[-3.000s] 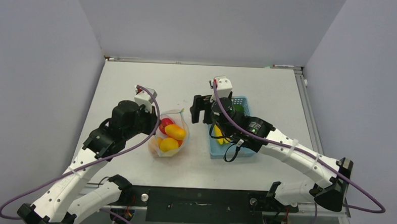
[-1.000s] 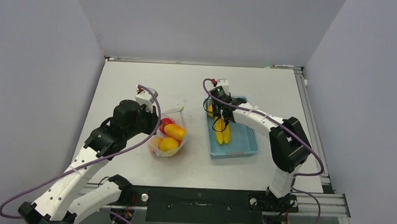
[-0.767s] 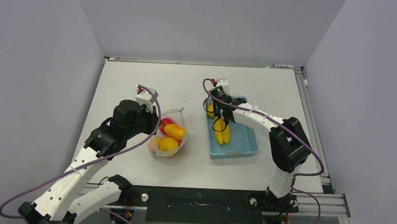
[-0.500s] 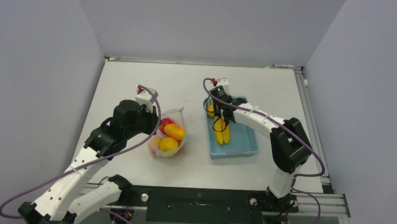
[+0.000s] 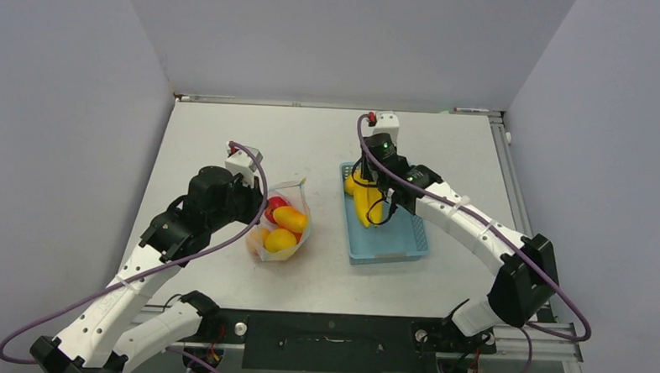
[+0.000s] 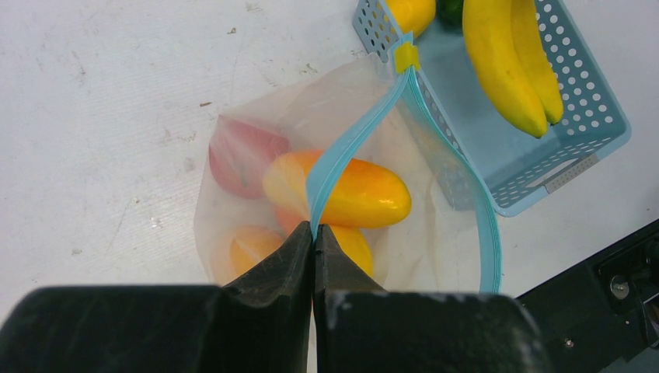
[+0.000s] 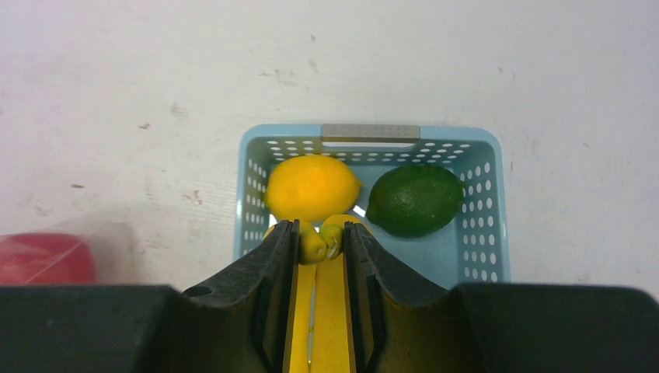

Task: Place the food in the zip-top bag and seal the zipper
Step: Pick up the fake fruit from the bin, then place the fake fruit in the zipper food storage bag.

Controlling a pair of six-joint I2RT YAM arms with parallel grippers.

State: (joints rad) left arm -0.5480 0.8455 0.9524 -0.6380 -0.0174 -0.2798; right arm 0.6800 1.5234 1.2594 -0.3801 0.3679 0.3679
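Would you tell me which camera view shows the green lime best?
The right wrist view: the lime lies unobstructed in the basket. Left wrist catches only a sliver; overhead, the right arm hides it.

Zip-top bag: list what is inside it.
A red apple, a mango, a lemon and an orange show through the zip-top bag. Anything beneath them is covered.

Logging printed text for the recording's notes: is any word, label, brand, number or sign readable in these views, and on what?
None can be read. The zip-top bag, its zipper, the bananas and the basket carry no visible print; the grey strip on the basket's rim looks blank.
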